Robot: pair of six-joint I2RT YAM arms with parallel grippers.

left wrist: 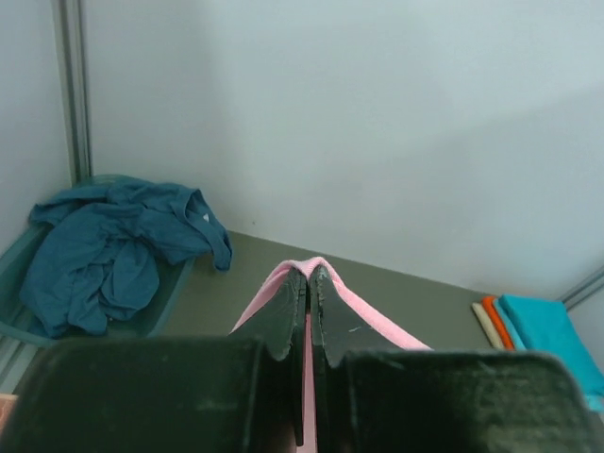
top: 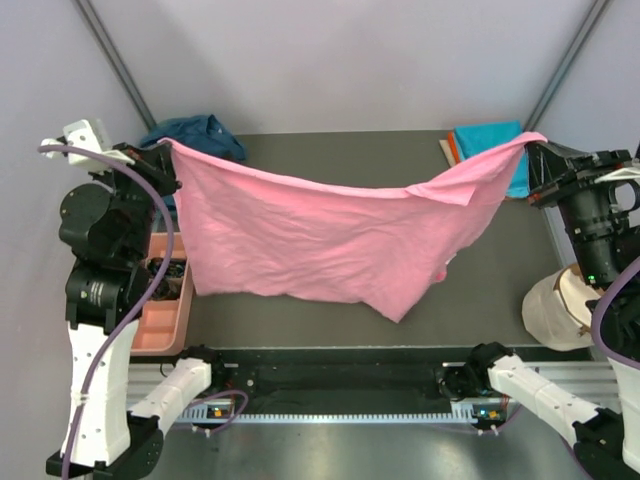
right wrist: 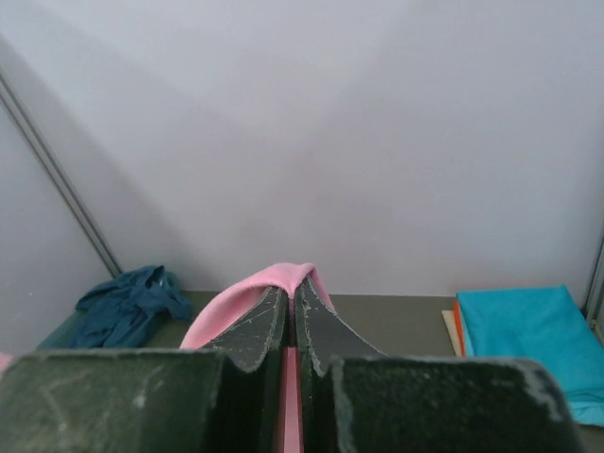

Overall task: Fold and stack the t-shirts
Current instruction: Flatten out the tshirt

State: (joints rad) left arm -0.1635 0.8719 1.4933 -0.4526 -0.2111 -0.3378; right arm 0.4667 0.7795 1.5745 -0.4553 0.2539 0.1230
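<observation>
On the dark tabletop (top: 300, 320) one salmon tray (top: 160, 325) sits near left, one pink t-shirt (top: 310, 235) hangs above, long axis left-right, corners pinched in the closed left hand (left wrist: 309, 274) and right hand (right wrist: 288, 293), with one crumpled navy t-shirt (top: 200, 133) far left and one turquoise t-shirt (top: 485, 135) stacked with one orange t-shirt (left wrist: 489, 310) far right, before pale walls (top: 340, 60).

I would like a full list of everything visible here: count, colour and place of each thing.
pink t-shirt: 1, bright pink, hanging spread over the table, held at two corners
blue t-shirt: 1, dark blue, crumpled in the basin
basin: 1, teal, far left corner
turquoise t-shirt: 1, turquoise, folded, far right corner
orange t-shirt: 1, orange, folded under the turquoise one
tray: 1, salmon pink, left side of the table
left gripper: 1, black, shut on the pink t-shirt
right gripper: 1, black, shut on the pink t-shirt
</observation>
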